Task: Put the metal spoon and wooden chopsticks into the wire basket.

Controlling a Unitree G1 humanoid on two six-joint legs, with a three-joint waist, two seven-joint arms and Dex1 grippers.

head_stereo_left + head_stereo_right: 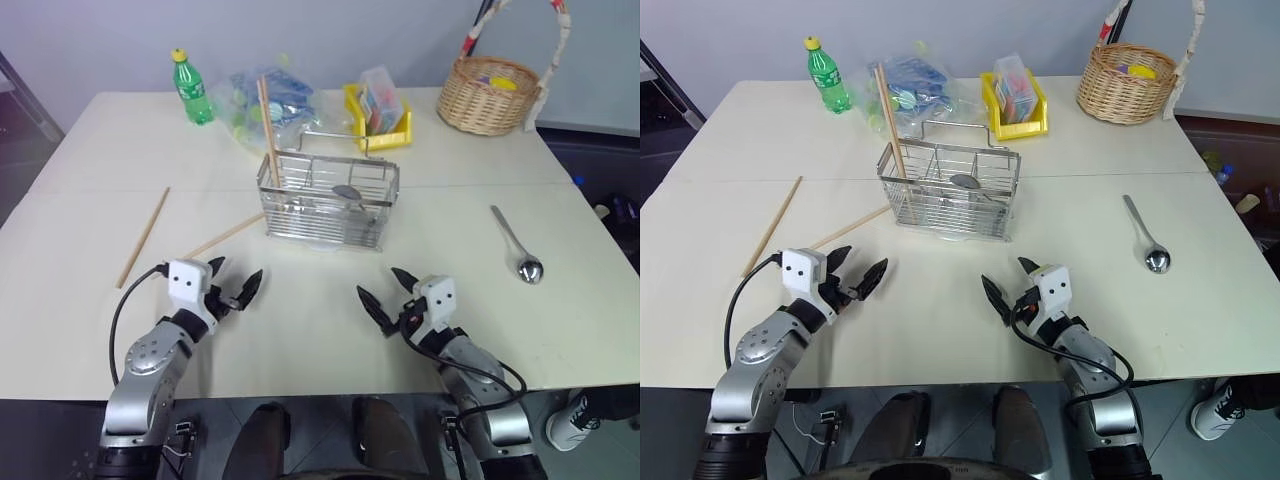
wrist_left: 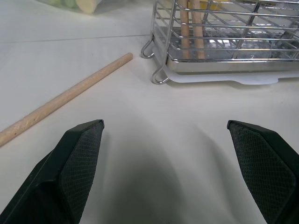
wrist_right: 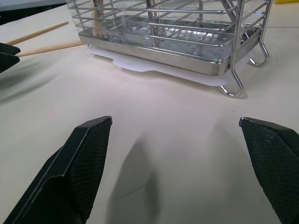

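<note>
Both sets of fingers spread wide and empty – left gripper (image 1: 232, 284) and right gripper (image 1: 385, 292) low over the pale surface (image 1: 300, 330), pointing toward the wire basket (image 1: 328, 205) just ahead. Chopsticks (image 1: 267, 118) standing upright in the basket; two more (image 1: 143, 237) lying flat to its left. Metal spoon (image 1: 516, 245) well apart on the right – bowl nearest.

No readable text anywhere — the green bottle (image 1: 191, 90) label is too small to read.
</note>
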